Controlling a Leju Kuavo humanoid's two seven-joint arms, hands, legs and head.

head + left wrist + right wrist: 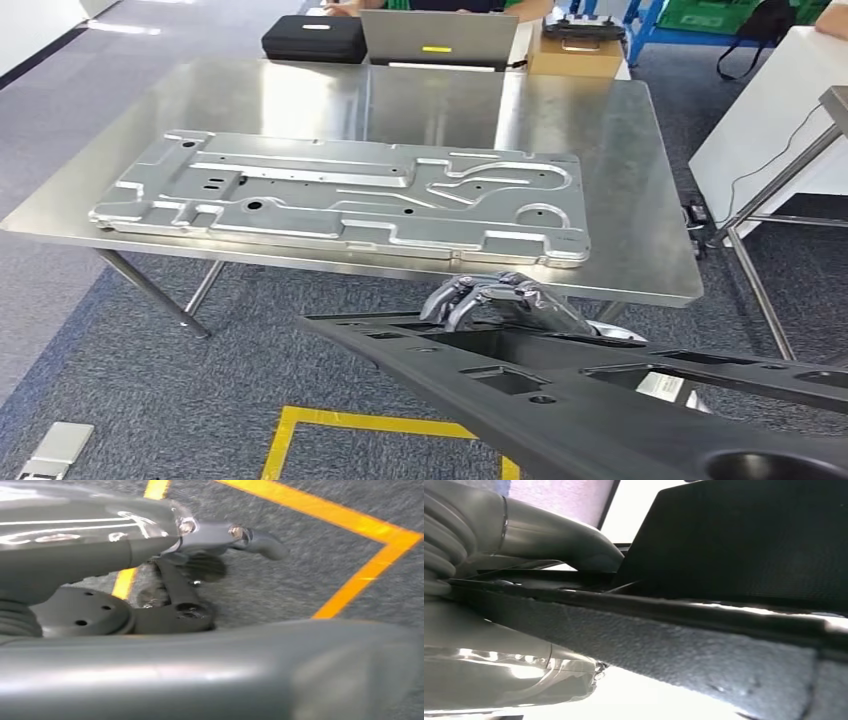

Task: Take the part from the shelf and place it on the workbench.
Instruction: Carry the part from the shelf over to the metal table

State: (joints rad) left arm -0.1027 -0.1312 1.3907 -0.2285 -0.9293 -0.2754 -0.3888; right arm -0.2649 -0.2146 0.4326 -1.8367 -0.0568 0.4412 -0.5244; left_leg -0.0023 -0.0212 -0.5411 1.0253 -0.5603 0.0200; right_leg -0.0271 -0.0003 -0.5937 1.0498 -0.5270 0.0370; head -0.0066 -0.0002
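The carrying step was judged under way: the black part [600, 400] was gripped by the right hand [490, 300], just short of the worktop [640, 200]. The left hand [210, 555] hung open, holding nothing. Next, lifting over the metal panel [340, 195] would be required.

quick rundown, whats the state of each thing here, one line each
long black plastic part: held off the floor, tilted, not yet on the workbench
right hand: grips the black part's edge
left hand: over the grey carpet; holds nothing
stainless steel workbench: carries the silver panel
silver stamped metal panel: lying flat
grey laptop: open
black case: closed
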